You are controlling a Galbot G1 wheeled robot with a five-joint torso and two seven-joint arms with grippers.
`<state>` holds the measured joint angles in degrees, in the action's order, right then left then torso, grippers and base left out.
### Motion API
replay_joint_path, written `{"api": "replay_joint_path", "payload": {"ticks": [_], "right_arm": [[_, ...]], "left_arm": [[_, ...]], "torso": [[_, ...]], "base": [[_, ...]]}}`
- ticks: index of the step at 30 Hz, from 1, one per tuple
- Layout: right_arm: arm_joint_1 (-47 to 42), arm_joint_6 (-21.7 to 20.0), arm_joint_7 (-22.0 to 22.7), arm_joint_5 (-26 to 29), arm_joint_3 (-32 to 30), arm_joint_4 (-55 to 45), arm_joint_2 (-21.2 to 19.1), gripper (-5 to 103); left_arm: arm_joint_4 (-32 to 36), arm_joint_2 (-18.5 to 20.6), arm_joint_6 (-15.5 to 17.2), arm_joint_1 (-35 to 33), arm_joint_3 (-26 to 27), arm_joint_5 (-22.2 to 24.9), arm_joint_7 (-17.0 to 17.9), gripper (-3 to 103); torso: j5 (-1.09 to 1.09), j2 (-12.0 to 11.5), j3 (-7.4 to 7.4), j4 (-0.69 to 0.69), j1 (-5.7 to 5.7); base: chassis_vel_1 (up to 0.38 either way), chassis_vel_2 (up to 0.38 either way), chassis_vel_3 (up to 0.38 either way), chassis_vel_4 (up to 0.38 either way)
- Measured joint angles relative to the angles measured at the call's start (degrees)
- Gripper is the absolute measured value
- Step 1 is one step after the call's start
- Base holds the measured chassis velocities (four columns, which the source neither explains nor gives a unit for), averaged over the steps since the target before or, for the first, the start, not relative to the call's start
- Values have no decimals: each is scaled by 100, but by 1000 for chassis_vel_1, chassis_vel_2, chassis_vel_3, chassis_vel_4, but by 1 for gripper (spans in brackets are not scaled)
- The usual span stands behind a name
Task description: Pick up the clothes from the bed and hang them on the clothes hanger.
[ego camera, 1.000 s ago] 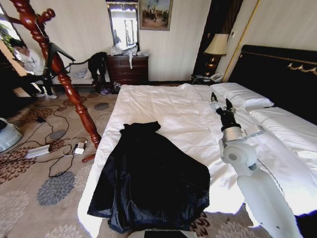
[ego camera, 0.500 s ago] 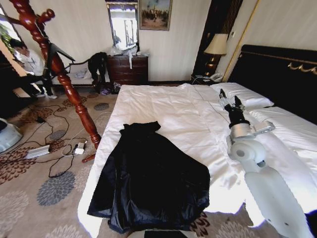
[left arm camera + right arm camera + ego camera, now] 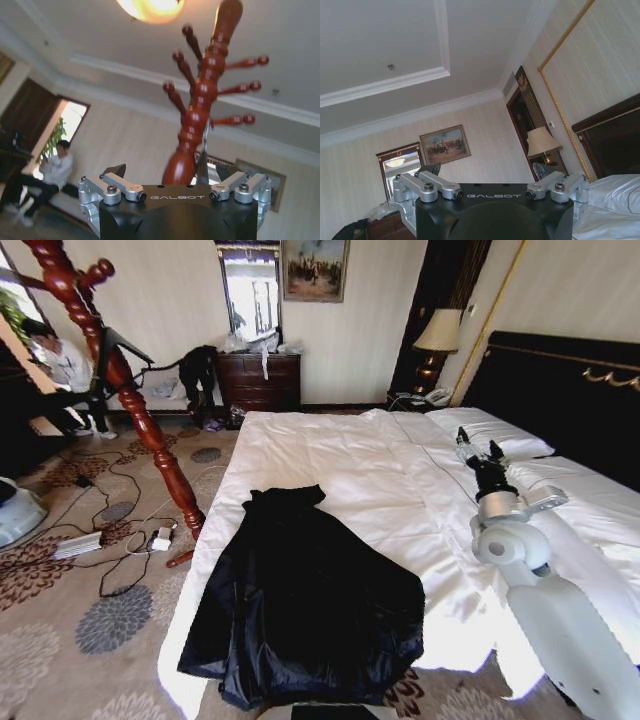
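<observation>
- Clothes (image 3: 310,600): lower centre of head view, spread flat on near end of bed (image 3: 370,465), untouched.
- Clothes hanger (image 3: 120,390): upper left, standing on the carpet just beside the bed.
- Right gripper (image 3: 480,453): centre right, raised over the bed, fingers spread, holding nothing.
- Left gripper (image 3: 167,172): points up at the hanger's pegs, fingers spread.

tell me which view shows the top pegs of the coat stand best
The left wrist view: looking up past the left pincer, it shows the coat stand with its knobbed top and short pegs against the ceiling. The head view shows its slanted pole beside the bed, top cut off. The right wrist view faces a wall and a lamp.
</observation>
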<state>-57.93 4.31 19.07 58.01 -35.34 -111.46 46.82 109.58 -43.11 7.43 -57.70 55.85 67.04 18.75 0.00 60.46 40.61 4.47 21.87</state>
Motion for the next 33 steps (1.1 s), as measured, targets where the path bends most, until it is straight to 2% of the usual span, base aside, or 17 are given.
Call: {"api": "replay_joint_path", "payload": {"ticks": [1, 4, 5, 7, 8, 9, 12, 14, 19, 21, 22, 23, 24, 28, 29, 31, 33], "right_arm": [[0, 0, 0, 0, 0, 0, 0, 100], [-22, 85, -20, -12, 56, 98, 13, 100], [-22, 85, -20, -12, 56, 98, 13, 100], [-18, 146, -36, -27, 106, 189, 53, 100], [-8, 173, -44, -54, 129, 238, 88, 100], [-8, 173, -44, -54, 129, 238, 88, 100], [3, 212, -55, -132, 162, 344, 197, 100], [-3, 216, -70, -167, 168, 381, 254, 100], [36, 216, -80, -190, 196, 431, 306, 100], [128, 215, -80, -190, 229, 469, 328, 100], [146, 214, -80, -190, 236, 474, 332, 100], [194, 207, -80, -186, 263, 485, 339, 100], [194, 207, -80, -186, 263, 485, 339, 100], [343, 156, -63, -172, 371, 501, 394, 100], [343, 156, -63, -172, 371, 501, 394, 100], [401, 130, -44, -167, 406, 502, 439, 100], [433, 118, -38, -163, 421, 502, 478, 100]], "left_arm": [[0, 0, 0, 0, 0, 0, 0, 100], [-374, -465, -1, 631, -989, -516, -58, 100], [-374, -465, -1, 631, -989, -516, -58, 100], [-698, -682, -11, 1204, -1765, -731, -123, 100], [-900, -773, -31, 1465, -2146, -825, -188, 100], [-900, -773, -31, 1465, -2146, -825, -188, 100], [-1557, -1061, -95, 2274, -3088, -1059, -318, 100], [-1819, -1169, -37, 2788, -3420, -1017, -238, 100], [-1905, -1128, 231, 3684, -3891, -803, 26, 100], [-1885, -940, 641, 4598, -4512, -559, 444, 100], [-1889, -912, 742, 4750, -4613, -520, 549, 100], [-1927, -830, 1086, 5185, -4876, -424, 874, 100], [-1927, -830, 1086, 5185, -4876, -424, 874, 100], [-2165, -470, 2353, 6258, -5336, -410, 1741, 100], [-2165, -470, 2353, 6258, -5336, -410, 1741, 100], [-2372, -241, 2886, 6548, -5374, -510, 1941, 100], [-2811, -63, 3132, 6757, -5345, -645, 1911, 100]], "torso": [[0, 0, 0, 0, 0], [0, 0, 0, -2, 0], [0, 0, 0, -2, 0], [3, 0, 0, -4, 0], [5, 0, 0, 2, 1], [5, 0, 0, 2, 1], [2, -1, 1, 3, 3], [-1, -1, 2, -3, 2], [2, -1, 1, -2, 2], [6, -1, 0, 1, 2], [6, -1, 0, 1, 2], [-1, -1, 1, 1, 1], [-1, -1, 1, 1, 1], [1, -1, 0, 0, 1], [1, -1, 0, 0, 1], [0, -1, 0, -2, 0], [-3, 0, 0, -7, 0]], "base": [[0, 0, 0, 0], [0, 0, 0, 0], [0, 0, 0, 0], [0, 0, 0, 0], [0, 0, 0, 0], [0, 0, 0, 0], [0, 0, 0, 0], [0, 0, 0, 0], [0, 0, 0, 0], [0, 0, 0, 0], [0, 0, 0, 0], [0, 0, 0, 0], [0, 0, 0, 0], [0, 0, 0, 0], [0, 0, 0, 0], [0, 0, 0, 0], [0, 0, 0, 0]]}}
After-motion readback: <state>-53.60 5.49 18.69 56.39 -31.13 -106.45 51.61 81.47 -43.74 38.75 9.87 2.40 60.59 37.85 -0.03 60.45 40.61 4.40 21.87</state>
